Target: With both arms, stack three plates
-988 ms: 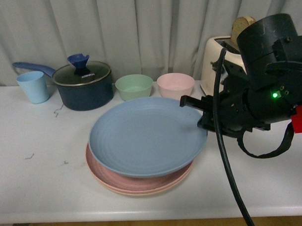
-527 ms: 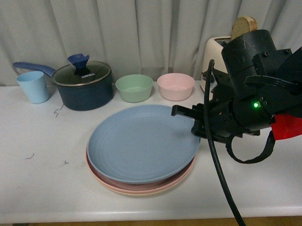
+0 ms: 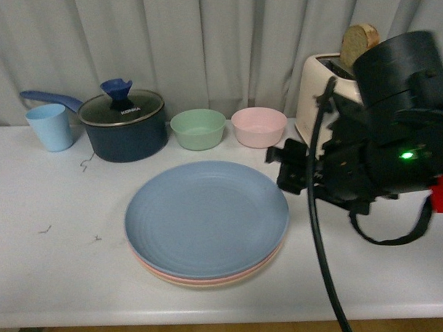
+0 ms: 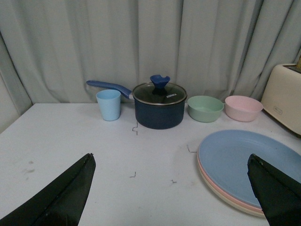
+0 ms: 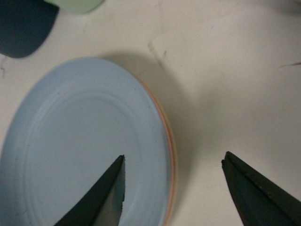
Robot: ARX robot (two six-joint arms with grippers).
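The light blue plate (image 3: 205,217) lies flat on top of the pink plate (image 3: 156,269), which lies on the beige plate (image 3: 204,283), at the table's middle. My right gripper (image 3: 280,170) is open and empty, just right of the stack. In the right wrist view its jaws (image 5: 174,160) straddle the blue plate's (image 5: 80,141) right rim from above without touching it. My left gripper (image 4: 170,156) is open and empty over bare table left of the stack; the blue plate (image 4: 244,160) shows there too. The left arm is out of the front view.
Along the back stand a light blue cup (image 3: 49,127), a dark blue lidded pot (image 3: 125,125), a green bowl (image 3: 198,128), a pink bowl (image 3: 258,126) and a cream toaster (image 3: 321,90) holding bread. The right arm's cable hangs over the table's front edge.
The blue plate, held tilted by its right rim, came down flat onto the pink plate. My right gripper let go and drew back slightly to the right.
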